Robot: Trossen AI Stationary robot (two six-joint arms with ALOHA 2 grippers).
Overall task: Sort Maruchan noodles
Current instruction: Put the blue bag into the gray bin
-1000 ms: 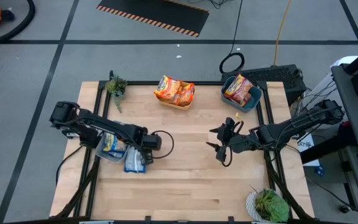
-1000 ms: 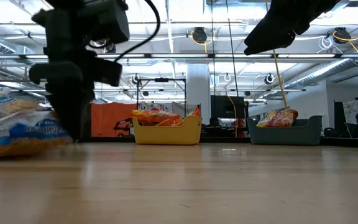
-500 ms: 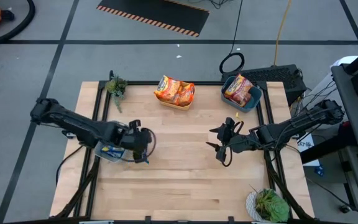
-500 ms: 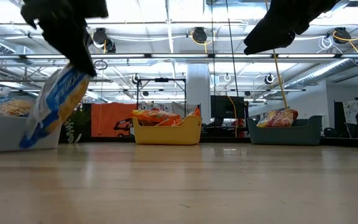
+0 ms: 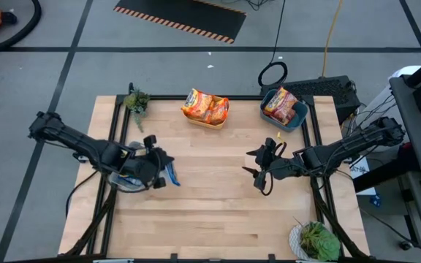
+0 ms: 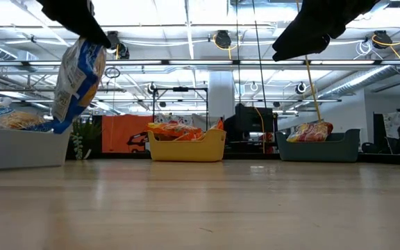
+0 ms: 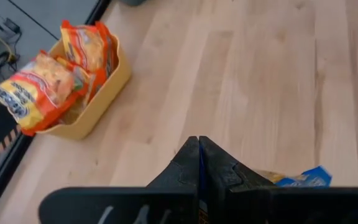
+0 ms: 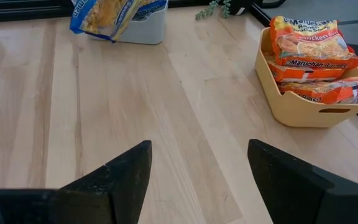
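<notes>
Hanging from the left gripper [image 5: 154, 162], a blue-and-yellow noodle packet [image 5: 171, 174] sits just beside the grey bin [image 5: 123, 180] at the table's left edge, seen from above; the right gripper [image 5: 258, 166] waits mid-table, fingers spread and empty. From table height, the packet [image 6: 78, 78] dangles clear of the wood, tilted over the grey bin [image 6: 19, 147], which already holds similar packets, while the yellow bin [image 6: 186, 147] and teal bin [image 6: 318, 147] stand farther back with orange and red-brown packets. The left wrist camera shows the fingers [image 7: 188, 168] pressed together on the packet's edge. The right wrist camera shows its spread fingers [image 8: 120, 174] holding nothing. Light and crinkly, the wrapper looks slippery with brittle contents; a pinch on the sealed edge seems safest.
</notes>
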